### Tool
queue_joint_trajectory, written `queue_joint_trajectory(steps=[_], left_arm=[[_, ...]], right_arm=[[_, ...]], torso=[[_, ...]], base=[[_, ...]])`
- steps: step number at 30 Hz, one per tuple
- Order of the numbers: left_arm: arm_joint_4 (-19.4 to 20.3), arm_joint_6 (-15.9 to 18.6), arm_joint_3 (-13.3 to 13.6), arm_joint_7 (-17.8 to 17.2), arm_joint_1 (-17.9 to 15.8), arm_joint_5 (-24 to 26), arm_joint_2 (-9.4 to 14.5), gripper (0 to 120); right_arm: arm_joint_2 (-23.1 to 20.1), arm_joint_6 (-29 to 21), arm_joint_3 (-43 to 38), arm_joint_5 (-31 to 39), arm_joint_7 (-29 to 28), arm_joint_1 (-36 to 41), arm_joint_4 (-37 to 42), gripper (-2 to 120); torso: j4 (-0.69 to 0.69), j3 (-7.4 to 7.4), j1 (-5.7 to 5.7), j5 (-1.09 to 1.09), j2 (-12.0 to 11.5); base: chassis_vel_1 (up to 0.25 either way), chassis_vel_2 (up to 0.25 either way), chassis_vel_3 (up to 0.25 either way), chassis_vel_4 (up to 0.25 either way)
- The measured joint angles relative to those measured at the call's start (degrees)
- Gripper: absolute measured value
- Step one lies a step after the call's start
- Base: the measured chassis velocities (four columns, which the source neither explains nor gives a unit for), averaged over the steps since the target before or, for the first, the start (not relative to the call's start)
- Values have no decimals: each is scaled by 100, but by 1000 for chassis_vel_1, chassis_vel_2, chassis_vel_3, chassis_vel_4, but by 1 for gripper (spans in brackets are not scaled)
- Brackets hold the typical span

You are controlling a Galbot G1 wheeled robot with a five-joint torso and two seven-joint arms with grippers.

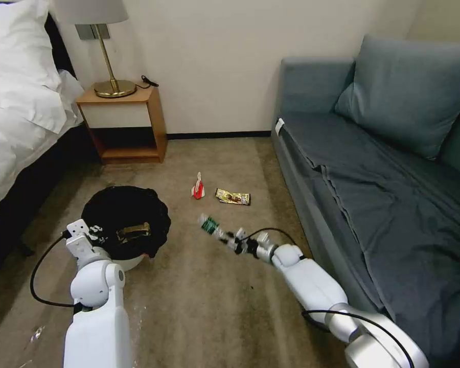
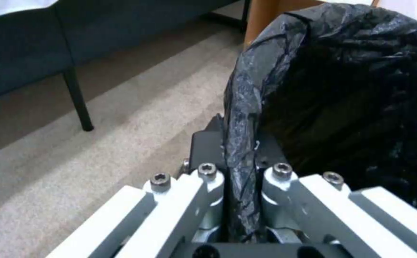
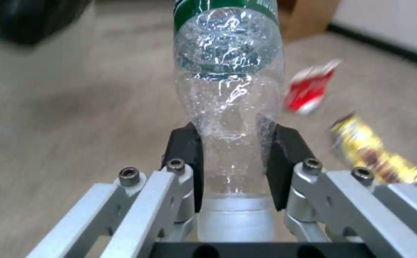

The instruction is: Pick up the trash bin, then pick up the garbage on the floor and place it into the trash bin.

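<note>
The trash bin (image 1: 130, 263) is white with a black bag liner (image 1: 117, 204) and sits at the left on the carpet. A gold wrapper (image 1: 133, 231) lies inside it. My left gripper (image 1: 94, 232) is shut on the bin's near rim, pinching the liner (image 2: 239, 168) between its fingers. My right gripper (image 1: 237, 243) is shut on the neck of a clear bottle (image 1: 209, 225) with a green label (image 3: 230, 82), right of the bin. The bottle's base points away from the gripper (image 3: 235, 165). A red-and-white packet (image 1: 198, 187) and a gold wrapper (image 1: 233, 197) lie on the floor beyond it.
A blue sofa (image 1: 383, 179) runs along the right side. At the back left stands a wooden nightstand (image 1: 125, 122) with a brass lamp (image 1: 112, 87). A bed (image 1: 20, 102) with white linen lines the left edge. Open carpet lies between the bin and the sofa.
</note>
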State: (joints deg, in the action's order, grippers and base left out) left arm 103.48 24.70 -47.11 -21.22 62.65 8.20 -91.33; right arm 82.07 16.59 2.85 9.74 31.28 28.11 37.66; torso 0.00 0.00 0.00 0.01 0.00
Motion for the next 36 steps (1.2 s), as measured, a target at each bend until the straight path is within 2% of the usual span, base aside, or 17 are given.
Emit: queue_joint_trajectory(steps=[4, 11, 23, 27, 36], left_arm=[[-4, 0, 19, -5, 5, -13, -11, 5], [-32, -19, 44, -18, 13, -71, -48, 5], [-74, -49, 53, -24, 3, -77, -64, 5], [-97, -68, 62, -25, -7, -78, -73, 5], [-136, -98, 82, -25, -21, -85, -80, 5]], right_arm=[[36, 60, 127, 191, -190, -103, 123, 23], [357, 194, 601, 405, -676, -411, 499, 23], [859, -117, 1601, 772, -1419, -849, 1496, 23], [1014, -165, 1914, 784, -1578, -929, 1539, 23], [1019, -141, 2239, 521, -1681, -807, 1240, 23]], torso=[[0, 0, 0, -1, 0], [1, 0, 0, -2, 0], [1, 0, 0, -2, 0], [3, 0, 0, -2, 0], [0, 0, 0, -2, 0]], base=[[0, 0, 0, 0], [0, 0, 0, 0], [0, 0, 0, 0], [0, 0, 0, 0], [0, 0, 0, 0]])
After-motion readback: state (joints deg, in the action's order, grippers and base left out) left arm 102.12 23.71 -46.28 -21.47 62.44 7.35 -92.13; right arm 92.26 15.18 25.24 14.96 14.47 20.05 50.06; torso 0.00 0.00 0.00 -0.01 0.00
